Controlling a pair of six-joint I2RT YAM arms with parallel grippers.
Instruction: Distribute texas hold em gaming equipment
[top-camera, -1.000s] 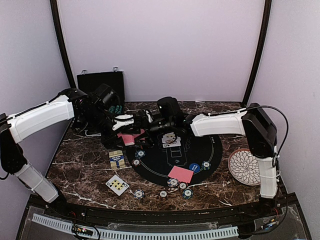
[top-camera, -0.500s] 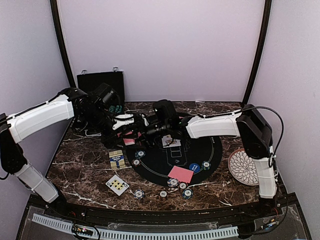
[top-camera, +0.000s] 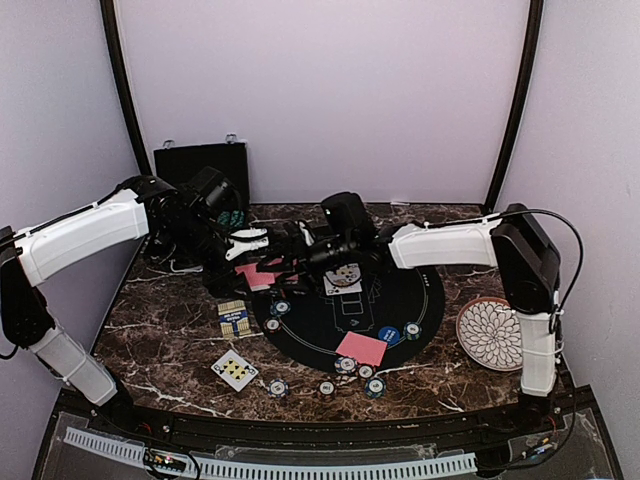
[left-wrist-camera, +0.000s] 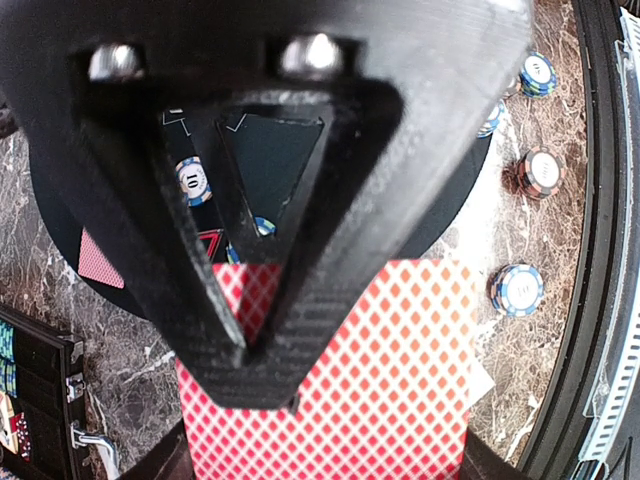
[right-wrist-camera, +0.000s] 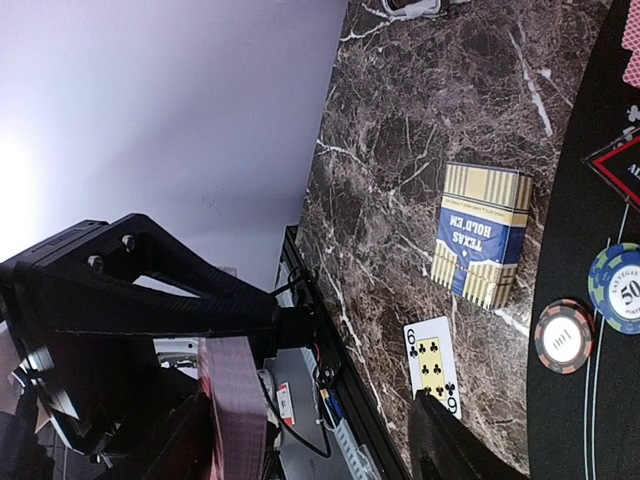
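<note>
Left gripper: jaws clamped on a deck of red-backed cards. It holds the deck in the air over the back-left rim of the round black mat.

Right gripper: comes in from the right, nose to nose with the left one. Its fingers stand apart. In the right wrist view the deck sits edge-on just inside one finger, and I cannot tell if they touch.

On the mat:
- a face-up card near the back
- a single red-backed card at the front rim
- a blue disc and a chip beside that red-backed card
- two chips right on the left rim

On the marble table:
- a striped card box just off the mat's left edge
- a six of clubs in front of the box, face up
- a loose row of chips between the mat and the table's front lip, close to both

Edges and room:
- Bare marble runs from the box and the six of clubs out to the left edge.
- A patterned plate sits near the right edge, with only a narrow strip between it and the mat.
- A black case stands upright against the back wall, behind the left arm.
</note>
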